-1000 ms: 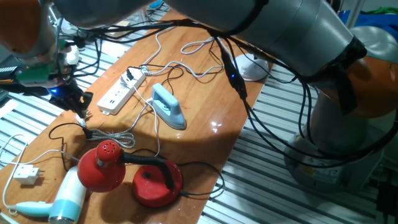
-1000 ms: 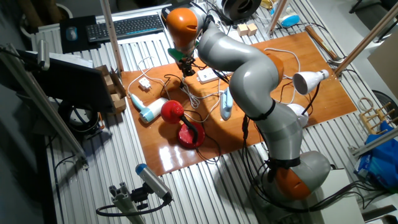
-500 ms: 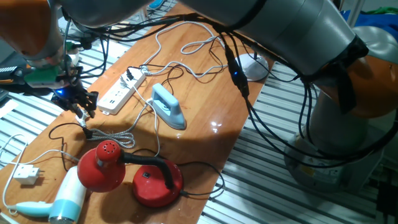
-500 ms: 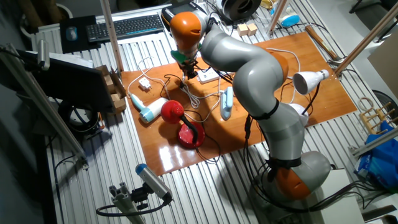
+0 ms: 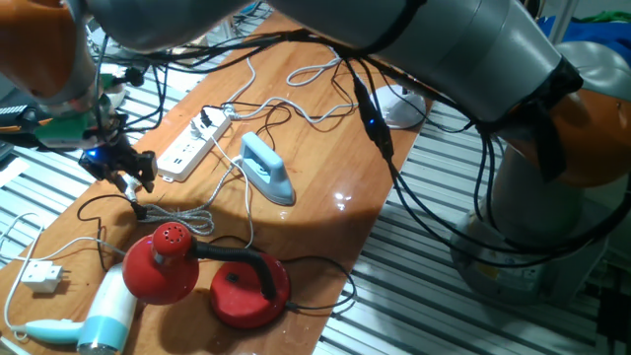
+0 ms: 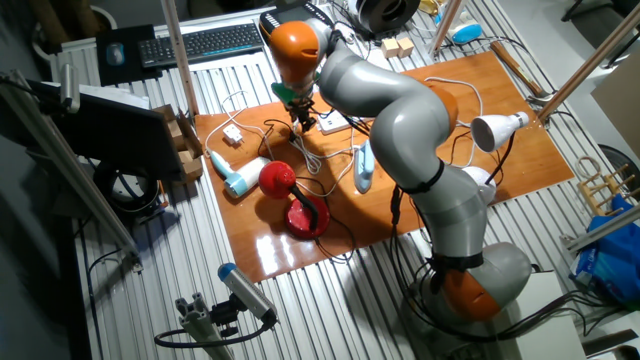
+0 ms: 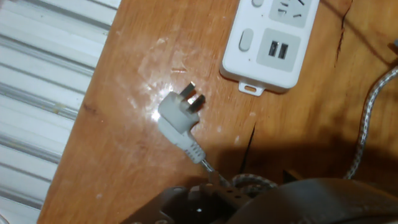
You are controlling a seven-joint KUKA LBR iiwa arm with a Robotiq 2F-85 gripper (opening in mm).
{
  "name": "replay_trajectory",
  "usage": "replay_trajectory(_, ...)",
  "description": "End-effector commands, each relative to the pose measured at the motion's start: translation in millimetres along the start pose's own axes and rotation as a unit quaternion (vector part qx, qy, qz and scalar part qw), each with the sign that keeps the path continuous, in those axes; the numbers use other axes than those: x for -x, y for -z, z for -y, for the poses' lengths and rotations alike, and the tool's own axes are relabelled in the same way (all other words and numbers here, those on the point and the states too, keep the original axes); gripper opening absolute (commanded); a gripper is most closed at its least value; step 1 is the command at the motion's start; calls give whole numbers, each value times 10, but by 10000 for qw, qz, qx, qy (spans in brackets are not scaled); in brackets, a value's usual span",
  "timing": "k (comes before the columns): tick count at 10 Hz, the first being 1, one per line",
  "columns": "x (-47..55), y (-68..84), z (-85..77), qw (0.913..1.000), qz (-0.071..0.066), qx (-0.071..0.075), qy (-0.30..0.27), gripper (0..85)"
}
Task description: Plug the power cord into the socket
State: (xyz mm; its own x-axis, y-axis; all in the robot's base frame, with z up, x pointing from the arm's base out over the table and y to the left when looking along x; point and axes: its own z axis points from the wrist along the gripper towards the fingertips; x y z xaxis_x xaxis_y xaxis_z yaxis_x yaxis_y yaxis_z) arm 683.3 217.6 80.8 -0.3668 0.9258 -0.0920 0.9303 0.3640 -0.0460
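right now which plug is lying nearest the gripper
The white plug on the grey braided cord, prongs aimed at the white power strip; the small square adapter block lies farther off.

The arm (image 6: 400, 130) has thick grey links, orange joints, black cables alongside, and a black pincer (image 5: 123, 173).

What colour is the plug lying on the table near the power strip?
White, with metal prongs. The plug shows best in the hand view, just below the power strip.

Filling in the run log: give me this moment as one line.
pincer: hovering over white plug | white plug: unplugged, lying on table, prongs toward power strip end | grasp: none visible
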Motion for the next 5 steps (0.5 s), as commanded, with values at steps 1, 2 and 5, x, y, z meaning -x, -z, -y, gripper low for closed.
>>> replay_trajectory(1, -37, -15, 1, 10000, 34, -19, 64, 510)
replay_trajectory(2, -74, -29, 2, 10000, 49, -25, 79, 510)
replay_trajectory(5, -79, -32, 0, 9998, 14, -28, 210, 510)
